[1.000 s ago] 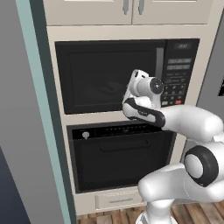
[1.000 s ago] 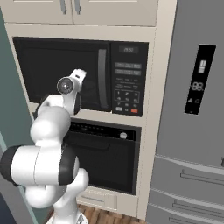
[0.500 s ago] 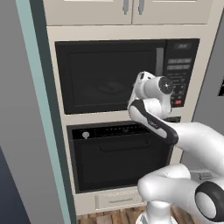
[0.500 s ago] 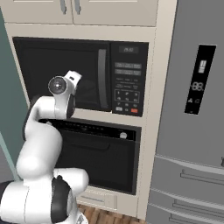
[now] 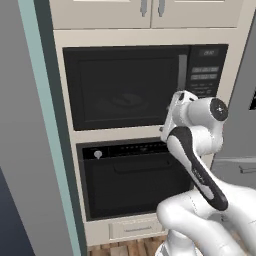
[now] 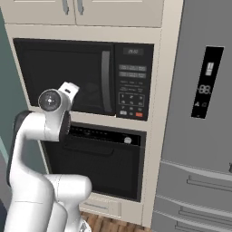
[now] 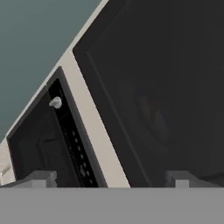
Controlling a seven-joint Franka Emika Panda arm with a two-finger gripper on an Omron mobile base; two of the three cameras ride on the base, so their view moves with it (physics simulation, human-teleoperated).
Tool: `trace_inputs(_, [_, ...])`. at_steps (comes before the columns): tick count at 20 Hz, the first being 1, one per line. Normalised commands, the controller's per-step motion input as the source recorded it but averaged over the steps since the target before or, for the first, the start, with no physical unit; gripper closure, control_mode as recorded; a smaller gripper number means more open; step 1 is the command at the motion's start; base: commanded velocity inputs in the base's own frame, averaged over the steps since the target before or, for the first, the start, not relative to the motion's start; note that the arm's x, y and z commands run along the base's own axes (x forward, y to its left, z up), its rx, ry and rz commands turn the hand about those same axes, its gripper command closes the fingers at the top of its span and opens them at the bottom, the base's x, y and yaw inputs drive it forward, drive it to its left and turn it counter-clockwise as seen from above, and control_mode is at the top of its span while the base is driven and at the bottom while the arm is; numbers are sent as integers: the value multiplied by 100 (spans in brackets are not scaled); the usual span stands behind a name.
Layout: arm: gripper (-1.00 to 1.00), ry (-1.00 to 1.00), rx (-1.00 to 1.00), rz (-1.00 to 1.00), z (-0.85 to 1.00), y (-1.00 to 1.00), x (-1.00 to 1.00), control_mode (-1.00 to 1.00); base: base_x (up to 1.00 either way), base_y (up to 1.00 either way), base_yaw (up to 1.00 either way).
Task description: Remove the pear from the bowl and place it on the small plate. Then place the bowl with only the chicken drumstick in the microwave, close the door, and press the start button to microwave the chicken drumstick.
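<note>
Microwave [image 5: 145, 85] sits built into the cream cabinet column [image 6: 167, 149], door [image 5: 125, 87] shut flat, dark glass. Long vertical handle [image 6: 106, 81] runs along the door's right edge, keypad panel [image 6: 132, 84] just beside it on the right, a red button low on that panel. Through the glass in the left base view a faint pale oval shape shows inside; cannot tell what sits on it. Bowl, pear, drumstick and small plate cannot be made out.

Black oven [image 6: 97, 158] directly below the microwave, horizontal handle across its door, a small white knob [image 5: 98, 154] at the left end of its control strip and another at the right end. Grey fridge [image 6: 199, 113] stands right of the column with a dark display panel. Upper cabinet doors [image 5: 150, 10] above the microwave.

End effector [image 7: 109, 177] in front of the microwave's lower part, near the door's bottom edge and the cream strip between microwave and oven. Fingertips [image 7: 41, 177] stand wide apart at either side of the hand view, nothing between them. Hand view is rolled, so microwave and oven run diagonally.
</note>
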Motion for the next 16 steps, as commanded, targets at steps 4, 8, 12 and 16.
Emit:
trace_inputs(4, [-100, -1, 0, 1, -31, -95, -100, -100, 0, 0, 0])
trace_inputs(8, [-100, 0, 1, 0, -42, -100, -90, -100, 0, 0, 0])
trace_inputs(12, [-100, 1, 0, 0, -20, -56, -6, -100, 0, 0, 0])
trace_inputs(16, [-100, 0, 0, 6, -20, -9, 6, -100, 0, 0, 0])
